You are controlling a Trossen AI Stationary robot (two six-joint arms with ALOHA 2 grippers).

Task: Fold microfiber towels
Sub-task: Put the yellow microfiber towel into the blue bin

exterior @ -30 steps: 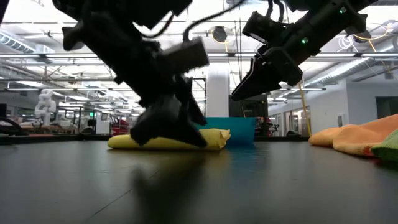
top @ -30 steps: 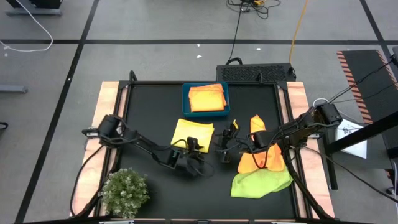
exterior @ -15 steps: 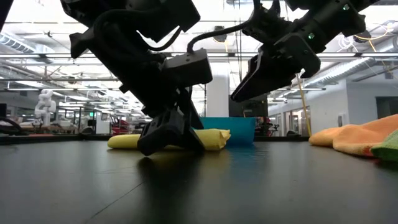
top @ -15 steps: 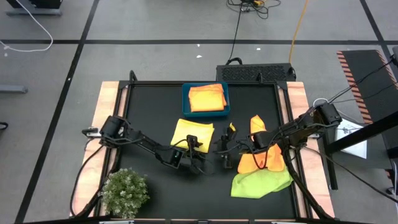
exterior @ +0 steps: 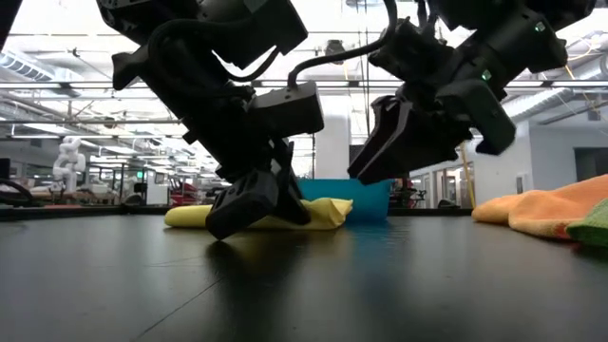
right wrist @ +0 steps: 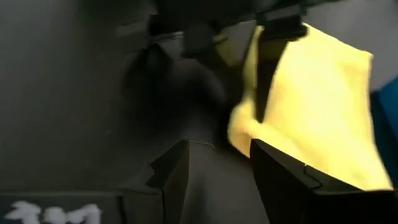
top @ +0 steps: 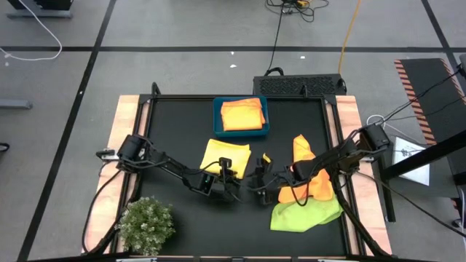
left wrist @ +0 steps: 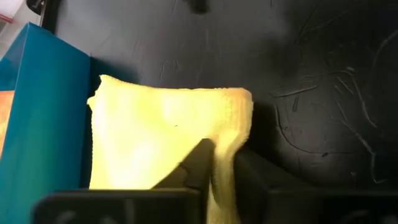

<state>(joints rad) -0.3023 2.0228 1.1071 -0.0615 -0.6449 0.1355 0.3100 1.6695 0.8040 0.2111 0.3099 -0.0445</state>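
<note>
Orange folded cloths (top: pixel 242 114) already in blue plastic bin (top: pixel 217 116); left hand (top: pixel 227 182) clenched on yellow microfiber towel (top: pixel 225 155) mid-bench, right hand (top: pixel 260 183) released beside; orange and lime towels (top: pixel 307 196) unfolded right.

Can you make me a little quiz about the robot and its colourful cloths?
1. True or false: the rectangular blue plastic bin holds folded orange microfiber towels.
2. Which colour of cloth is the left claw pinching? A. yellow B. lime green C. orange
3. Fill the gap: the small green bushy plant stands at the table corner on the ___ arm's side.

Key
1. True.
2. A: it pinches an edge of the soft yellow microfiber towel lying in front of the bin.
3. Left.
</note>
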